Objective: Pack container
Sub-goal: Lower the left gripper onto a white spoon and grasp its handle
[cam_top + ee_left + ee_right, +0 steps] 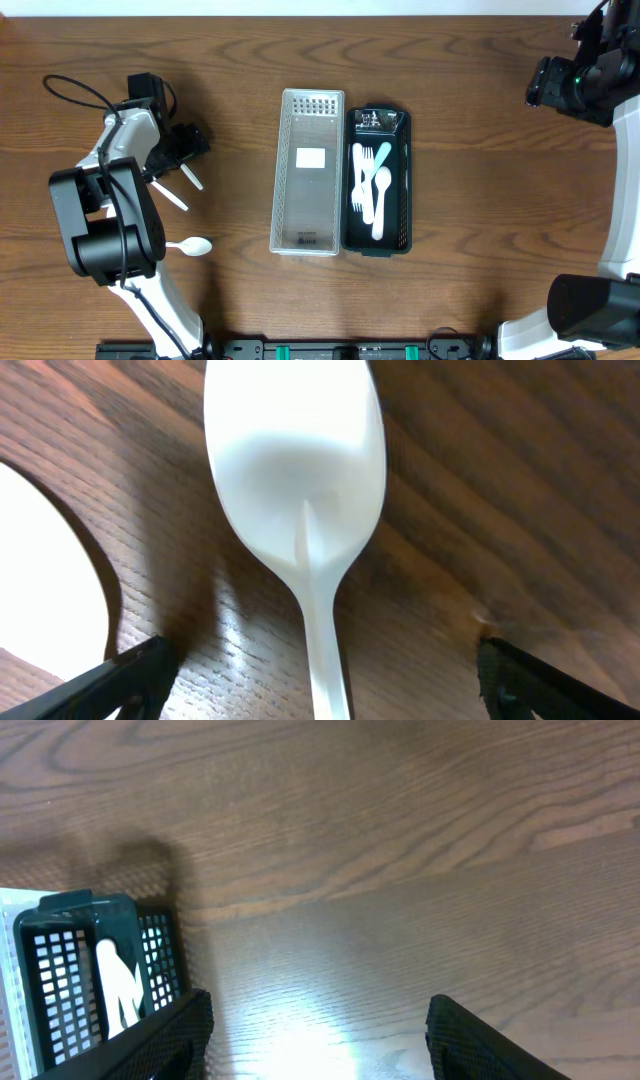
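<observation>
Overhead looks straight down on the counter (480, 150). Left wrist hangs very near the spoon (295, 460), overhead's eight o'clock. Right wrist, farther off at two o'clock, shares the basket (160, 960).

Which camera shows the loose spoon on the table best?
Left wrist: the spoon fills the frame, its bowl and part of the handle close up. Overhead shows it small beside the left arm. Right wrist does not show it.
</observation>
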